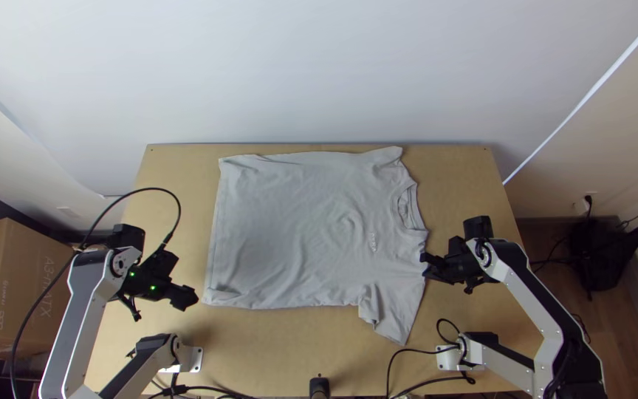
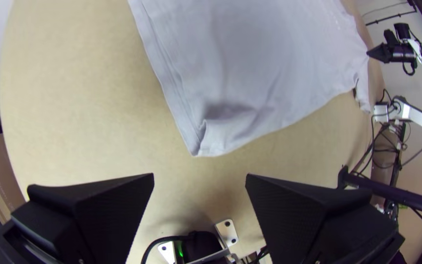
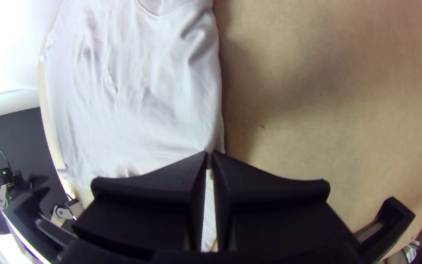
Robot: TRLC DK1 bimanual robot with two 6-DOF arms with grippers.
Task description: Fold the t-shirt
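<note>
- Tabletop (image 1: 260,347) of light wood, a metal bracket (image 1: 196,360) on it near the left arm's base side.
- Near sleeve (image 1: 393,321) of the t-shirt (image 1: 297,229), pointing toward the near edge.
- Left gripper (image 1: 188,298): fingers wide open, holding nothing, over bare wood just beside the shirt's near hem corner (image 2: 199,146), which lies ahead of the gap between them, with a small crease in it.
- Right gripper (image 1: 425,266): fingers closed on the shirt's shoulder edge, between near sleeve and collar; the cloth puckers toward their tips.
- T-shirt body, spread out unfolded with shallow wrinkles, hem toward the left arm and collar (image 1: 406,209) toward the right.
- Far sleeve (image 1: 389,157), close to the far edge, well apart from both grippers.
- White wall (image 1: 319,66) beyond.
</note>
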